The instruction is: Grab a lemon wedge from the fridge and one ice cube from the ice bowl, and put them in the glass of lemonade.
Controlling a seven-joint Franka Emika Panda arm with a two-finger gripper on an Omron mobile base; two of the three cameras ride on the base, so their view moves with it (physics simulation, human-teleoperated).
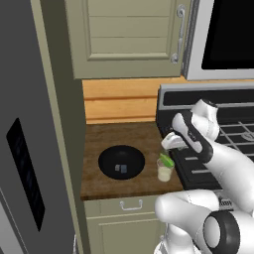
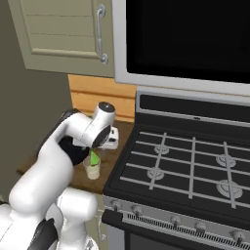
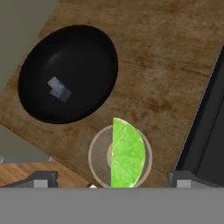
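Over clear glass of lemonade (image 3: pixel 120 158) | gripper (image 3: pixel 109 181) released | green lemon wedge (image 3: pixel 127 153) seemingly on rim

A wooden counter (image 1: pixel 104 136) adjoined a black gas stove (image 2: pixel 195 166) (beige cabinets (image 1: pixel 124 34) above and below); microwave (image 2: pixel 195 39) overhead.

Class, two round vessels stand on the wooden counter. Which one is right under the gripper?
The glass of lemonade, with the lemon wedge across its mouth, below the open gripper. The wider ice bowl sits apart, to the side.

The lemon wedge (image 2: pixel 93 157) sits in the glass of lemonade (image 2: pixel 92 170) beside the stove (image 2: pixel 190 171).
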